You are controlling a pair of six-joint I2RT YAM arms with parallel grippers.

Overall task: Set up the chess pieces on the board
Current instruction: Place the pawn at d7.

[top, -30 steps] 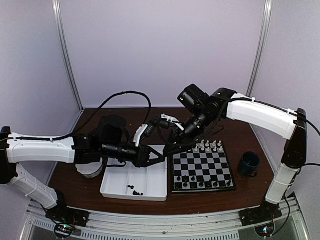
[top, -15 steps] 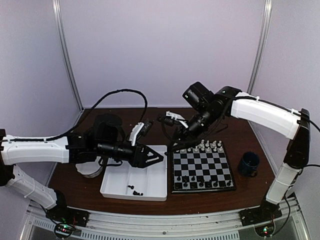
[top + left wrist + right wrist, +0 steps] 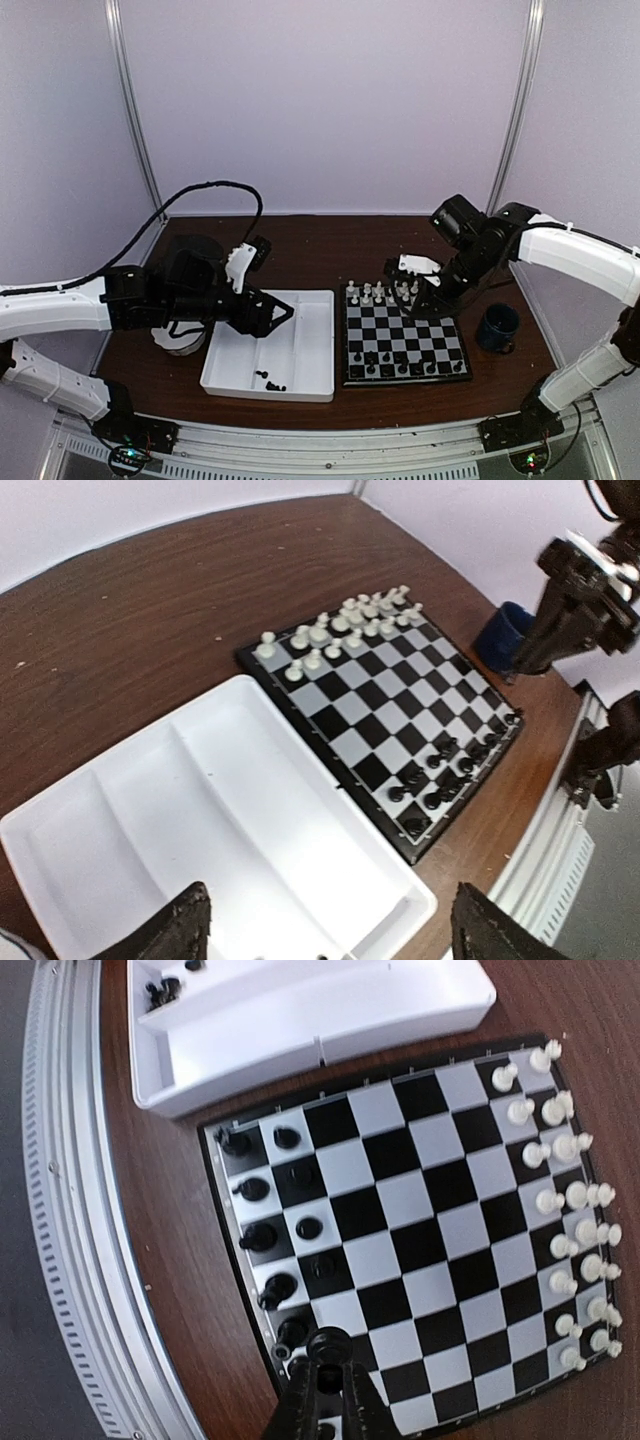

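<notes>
Tray (image 3: 150, 820), glossy white plastic, under spread left tool (image 3: 330, 935); right tool (image 3: 328, 1362) pinches round-headed black chessman (image 3: 328, 1343).

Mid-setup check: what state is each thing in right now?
left tool: open, over the tray
right tool: shut on a black chessman, above the board
white chessmen: standing along the board's far rows
black chessmen: some standing on the near rows, a few loose in the tray
blue mug: upright, beside the board
</notes>
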